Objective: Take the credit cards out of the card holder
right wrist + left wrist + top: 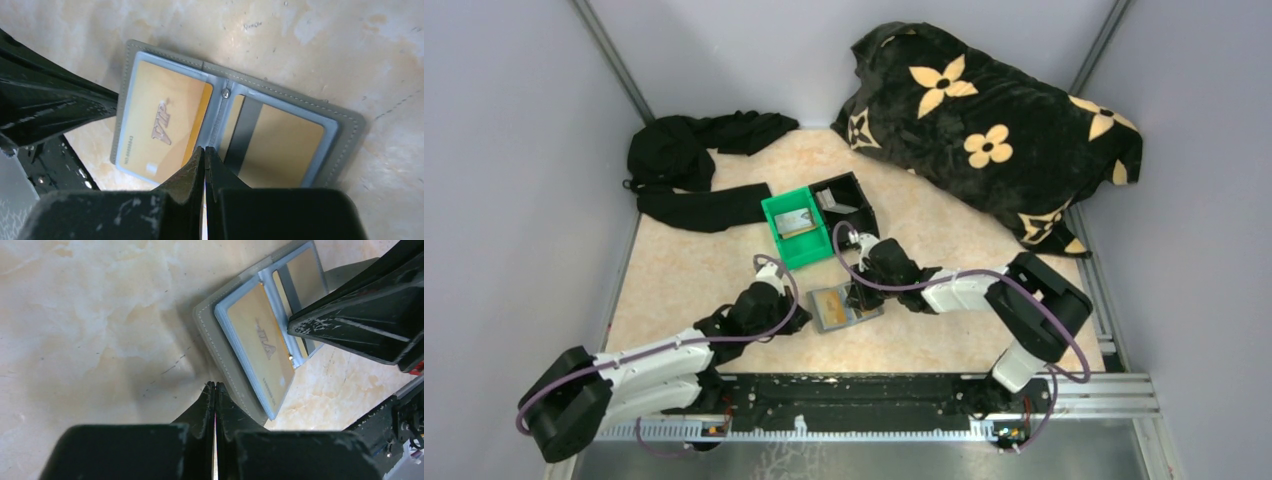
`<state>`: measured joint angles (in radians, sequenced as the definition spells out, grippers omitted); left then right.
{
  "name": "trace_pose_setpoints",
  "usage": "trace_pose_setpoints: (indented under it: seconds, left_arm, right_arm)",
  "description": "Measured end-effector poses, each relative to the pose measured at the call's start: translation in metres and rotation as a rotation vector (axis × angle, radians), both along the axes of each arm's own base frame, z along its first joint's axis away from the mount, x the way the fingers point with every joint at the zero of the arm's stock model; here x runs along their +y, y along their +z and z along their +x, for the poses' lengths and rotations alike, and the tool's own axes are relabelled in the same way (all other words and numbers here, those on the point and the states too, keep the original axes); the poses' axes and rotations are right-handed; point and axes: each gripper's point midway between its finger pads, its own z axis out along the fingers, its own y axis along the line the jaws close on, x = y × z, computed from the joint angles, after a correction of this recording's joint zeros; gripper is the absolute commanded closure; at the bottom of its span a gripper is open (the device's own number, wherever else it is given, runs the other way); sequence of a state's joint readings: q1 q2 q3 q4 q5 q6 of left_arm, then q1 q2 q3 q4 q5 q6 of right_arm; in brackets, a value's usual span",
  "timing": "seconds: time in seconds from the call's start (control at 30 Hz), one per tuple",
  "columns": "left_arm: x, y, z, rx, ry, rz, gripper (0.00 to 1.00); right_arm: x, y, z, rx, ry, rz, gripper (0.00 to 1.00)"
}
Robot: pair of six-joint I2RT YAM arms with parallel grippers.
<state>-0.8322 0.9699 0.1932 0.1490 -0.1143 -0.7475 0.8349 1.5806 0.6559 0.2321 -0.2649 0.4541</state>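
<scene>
1. The left gripper has its jaws pressed tight together, with no gap. The tips sit right at the grey edge of the card holder. I cannot tell if they pinch that edge or just touch it.
2. The right gripper has its jaws squeezed tight too. The tips point down at the middle fold of the card holder, right by the inner edge of the gold card. I cannot tell if they hold anything.
3. The card holder lies open and flat on the tabletop, between the two grippers, near the front.
4. The gold card has "VIP" on it and is in one panel. A tan card with a dark stripe is in the other panel. Both are tucked under clear pockets.
5. The tabletop is pale and creamy, with blotchy marks like stone and some thin scratches.
6. Behind the card holder stands a green bin with a silvery card in it. A black bin touches its right side.
7. A black cloth lies in a heap at the back left.
8. A big black blanket with tan flowers is bunched up at the back right.
9. Plain grey walls stand around the tabletop. A metal rail runs along the near edge.
</scene>
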Motion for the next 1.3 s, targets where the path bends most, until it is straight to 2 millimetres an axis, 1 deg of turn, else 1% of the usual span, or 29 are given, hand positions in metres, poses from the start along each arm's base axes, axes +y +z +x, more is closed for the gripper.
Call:
trace_pose_setpoints:
  seconds: [0.03,0.1,0.17,0.23,0.3,0.4,0.47,0.53,0.67,0.77,0.83,0.93,1.07,1.13,1.2,1.3]
  left_arm:
    - [0.002,0.0,0.0,0.002,0.005,0.003,1.0]
    - [0.005,-0.002,0.0,0.01,0.012,0.013,1.0]
    - [0.008,0.0,-0.001,0.007,0.019,0.014,1.0]
    - [0.009,0.008,0.001,-0.014,0.023,-0.005,1.0]
    - [0.007,0.021,0.005,-0.048,0.024,-0.038,1.0]
    - [-0.005,0.042,0.009,-0.086,0.0,-0.105,1.0]
    - [-0.013,0.047,0.01,-0.089,-0.024,-0.131,1.0]
    - [-0.02,0.044,0.01,-0.077,-0.048,-0.141,1.0]
    - [-0.026,0.025,0.005,-0.022,-0.08,-0.13,1.0]
    - [-0.022,0.004,-0.006,0.032,-0.091,-0.123,1.0]
    - [-0.019,-0.006,-0.014,0.06,-0.088,-0.13,1.0]
    - [-0.019,-0.006,-0.015,0.058,-0.084,-0.16,1.0]
    - [-0.018,-0.005,-0.015,0.055,-0.076,-0.168,1.0]
    - [-0.017,-0.006,-0.015,0.052,-0.069,-0.166,1.0]
    - [-0.016,-0.006,-0.013,0.048,-0.063,-0.165,1.0]
    - [-0.015,-0.008,-0.012,0.047,-0.058,-0.168,1.0]
  right_arm:
    - [0.0,-0.01,-0.001,0.016,0.005,-0.013,1.0]
    - [0.002,-0.015,-0.004,0.033,0.015,-0.013,1.0]
    - [0.007,-0.016,-0.002,0.03,0.028,0.011,1.0]
    - [0.011,-0.015,-0.002,0.028,0.033,0.03,1.0]
    - [0.013,-0.015,0.0,0.023,0.033,0.04,1.0]
    - [0.014,-0.015,0.0,0.02,0.03,0.049,1.0]
    - [0.014,-0.015,0.0,0.019,0.028,0.053,1.0]
    - [0.014,-0.015,0.0,0.018,0.028,0.054,1.0]
    - [0.014,-0.015,0.0,0.022,0.023,0.055,1.0]
    - [0.014,-0.015,0.0,0.019,0.023,0.059,1.0]
    - [0.014,-0.015,0.0,0.018,0.023,0.059,1.0]
    - [0.014,-0.015,0.0,0.019,0.024,0.061,1.0]
    - [0.015,-0.015,-0.001,0.024,0.024,0.067,0.76]
    - [0.016,-0.012,0.002,0.026,0.02,0.085,0.66]
    - [0.016,-0.008,0.006,0.034,0.012,0.109,0.63]
    - [0.014,-0.004,0.008,0.047,0.01,0.154,0.62]
